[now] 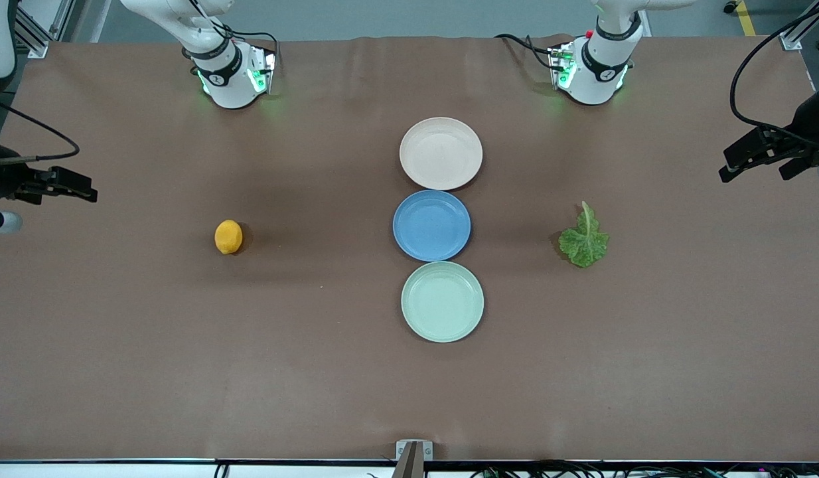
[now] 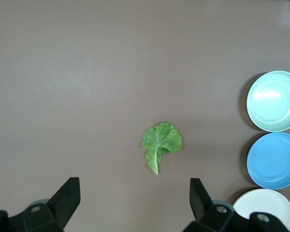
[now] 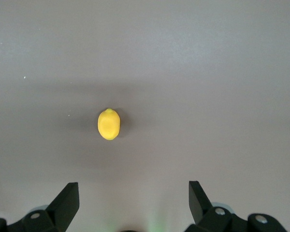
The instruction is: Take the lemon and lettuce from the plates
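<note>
While both arms wait high at the table's ends, the left gripper (image 2: 135, 203) and right gripper (image 3: 134, 203) hang spread, holding nothing. Lemon (image 1: 228, 236) and lettuce (image 1: 584, 240) lie on the table (image 1: 117, 345), well apart from the bare beige plate (image 1: 441, 153) and mint plate (image 1: 442, 302).

A wide table (image 1: 184, 372) covered in matte brown sheeting filled nearly the whole front view, lit evenly from above. Along its top edge lay a strip of grey floor (image 1: 383, 16) with a yellow line (image 1: 746, 18), and aluminium frame rails (image 1: 31, 30) stood at the corners.
</note>
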